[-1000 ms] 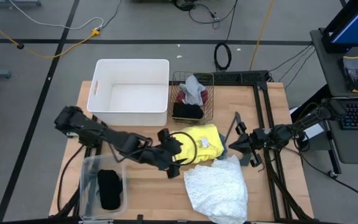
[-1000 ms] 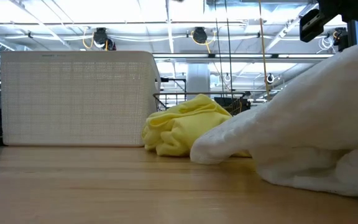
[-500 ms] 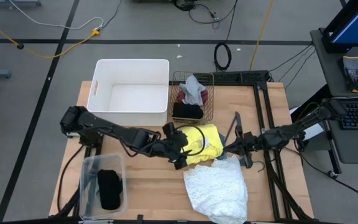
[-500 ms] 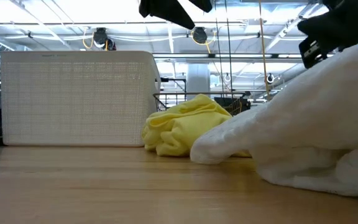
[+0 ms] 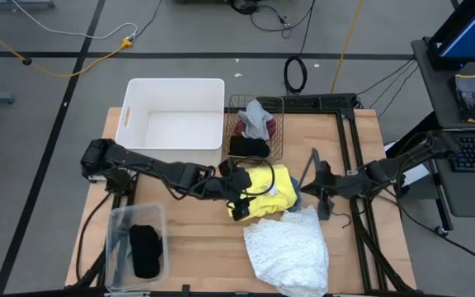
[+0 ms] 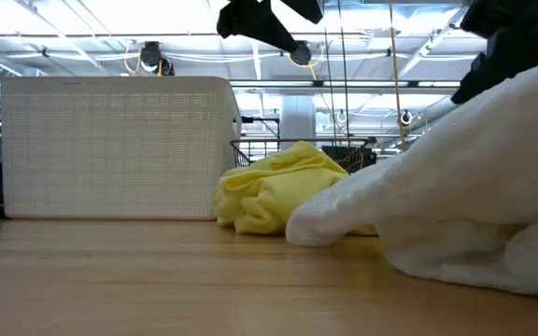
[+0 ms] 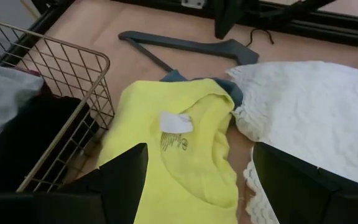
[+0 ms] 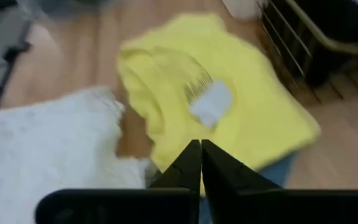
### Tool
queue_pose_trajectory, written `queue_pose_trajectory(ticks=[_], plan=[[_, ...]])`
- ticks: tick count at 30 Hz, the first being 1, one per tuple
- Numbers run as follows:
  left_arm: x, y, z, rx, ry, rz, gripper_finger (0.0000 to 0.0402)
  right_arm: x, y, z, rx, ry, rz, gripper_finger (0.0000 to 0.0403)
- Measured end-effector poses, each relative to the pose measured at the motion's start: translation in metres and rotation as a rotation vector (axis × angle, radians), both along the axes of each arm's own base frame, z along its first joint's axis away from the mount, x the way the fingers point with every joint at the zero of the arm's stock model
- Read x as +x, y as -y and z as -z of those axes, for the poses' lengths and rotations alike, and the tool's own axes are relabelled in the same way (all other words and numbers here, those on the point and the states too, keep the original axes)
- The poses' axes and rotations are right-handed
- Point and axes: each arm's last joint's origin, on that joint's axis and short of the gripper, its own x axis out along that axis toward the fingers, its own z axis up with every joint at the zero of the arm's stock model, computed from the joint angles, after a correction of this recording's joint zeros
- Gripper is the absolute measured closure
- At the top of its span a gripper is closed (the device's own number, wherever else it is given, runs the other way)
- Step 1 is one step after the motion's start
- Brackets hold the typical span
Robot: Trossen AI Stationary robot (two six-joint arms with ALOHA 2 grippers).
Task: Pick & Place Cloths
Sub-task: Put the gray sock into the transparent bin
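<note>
At the middle of the wooden table (image 5: 204, 247), a yellow cloth (image 5: 272, 188) lay crumpled, its edge touching a large white lacy cloth (image 5: 291, 252) spread toward the table's front edge. The left gripper (image 5: 242, 204) hovered over the yellow cloth's left edge, its arm stretched long and low across the table from the left side; the wrist view showed its two fingers spread wide apart, empty, with the yellow cloth between them. The right gripper (image 5: 318, 198) sat just beside the yellow cloth's right edge, arm reaching in from the right, fingers pressed together and holding nothing. The step in hand seemed to be the approach to pick up the yellow cloth. The next move likely called for the left gripper to descend onto a raised fold and close, without catching the lacy piece. Behind stood a white bin (image 5: 174, 120) and a wire basket (image 5: 255, 128) holding dark and pale cloths. A clear container (image 5: 134, 247) at the front left held a black cloth (image 5: 145, 250).
</note>
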Motion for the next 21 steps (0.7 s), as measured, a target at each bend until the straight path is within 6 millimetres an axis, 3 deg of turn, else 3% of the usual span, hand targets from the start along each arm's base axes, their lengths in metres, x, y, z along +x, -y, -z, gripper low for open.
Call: queue_pose_trajectory(ticks=[7,11,17,21], plan=[[-0.001,-0.002,0.002,0.018,-0.027,0.010,0.0105,0.004,0.008,0.006,0.063,-0.076,0.113,0.0331],[-0.002,-0.007,0.013,-0.009,-0.038,0.003,0.0105,0.008,0.015,0.009,0.089,-0.108,0.145,0.0279],[-0.015,-0.011,0.027,-0.088,0.010,0.025,0.0105,0.016,0.031,0.017,0.126,-0.181,0.230,0.0214],[-0.027,-0.014,0.028,-0.112,0.045,0.019,0.0105,0.022,0.042,0.025,0.188,-0.254,0.243,0.0196]])
